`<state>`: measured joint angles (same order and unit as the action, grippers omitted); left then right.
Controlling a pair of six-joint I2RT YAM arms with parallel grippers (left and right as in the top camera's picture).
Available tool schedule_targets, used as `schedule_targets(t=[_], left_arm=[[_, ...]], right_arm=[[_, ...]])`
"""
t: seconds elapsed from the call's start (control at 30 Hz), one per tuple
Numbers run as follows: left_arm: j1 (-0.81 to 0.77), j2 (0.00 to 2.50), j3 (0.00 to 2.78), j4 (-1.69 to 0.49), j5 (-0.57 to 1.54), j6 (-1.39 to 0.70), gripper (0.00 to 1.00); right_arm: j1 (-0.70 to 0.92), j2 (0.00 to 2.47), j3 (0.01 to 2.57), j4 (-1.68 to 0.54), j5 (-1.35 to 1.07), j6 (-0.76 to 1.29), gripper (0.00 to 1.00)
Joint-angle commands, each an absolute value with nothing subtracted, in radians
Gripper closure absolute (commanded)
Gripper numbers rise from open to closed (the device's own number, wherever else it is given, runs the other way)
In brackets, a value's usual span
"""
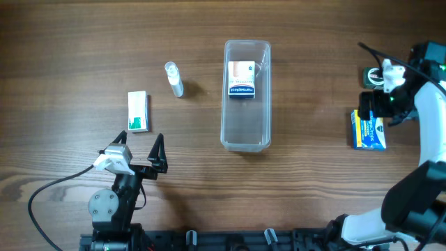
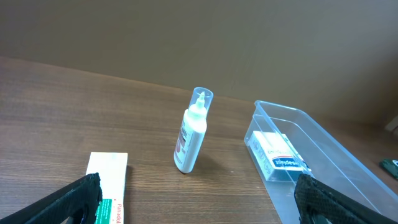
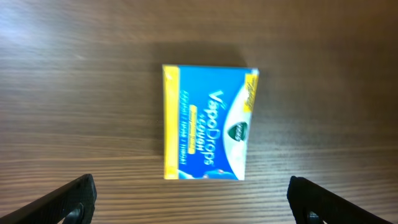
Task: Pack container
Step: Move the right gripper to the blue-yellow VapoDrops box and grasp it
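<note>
A clear plastic container (image 1: 246,139) stands mid-table with a small blue and white box (image 1: 241,81) inside its far end; both show in the left wrist view as the container (image 2: 336,162) and the box (image 2: 278,155). A white dropper bottle (image 1: 174,79) (image 2: 192,134) lies left of it. A green and white box (image 1: 138,111) (image 2: 107,186) lies further left. My left gripper (image 1: 141,152) (image 2: 199,208) rests open near the front edge, empty. My right gripper (image 1: 373,104) (image 3: 189,205) hovers open above a blue and yellow VapoDrops box (image 1: 368,130) (image 3: 208,122).
The right arm (image 1: 425,139) rises along the table's right side. A black cable (image 1: 49,192) runs from the left arm's wrist toward the front left.
</note>
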<state>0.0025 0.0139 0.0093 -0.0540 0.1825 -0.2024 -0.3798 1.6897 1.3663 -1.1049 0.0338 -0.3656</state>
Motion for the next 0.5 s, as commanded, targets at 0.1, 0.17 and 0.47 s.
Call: schedule_targets(t=[0.1,0.17,0.47], left_arm=[[0.009,0.007,0.006,-0.06,0.174,-0.187,0.0],[0.009,0.007,0.006,-0.06,0.173,-0.187,0.0],[0.009,0.007,0.006,-0.06,0.174,-0.187,0.0]], right_arm=[[-0.457,1.737,1.266,-1.041,0.001,-0.382,0.0],[-0.457,1.737,1.241,-1.017,-0.002,-0.382,0.0],[-0.456,1.738,1.166,-0.93,-0.028,-0.393,0.0]])
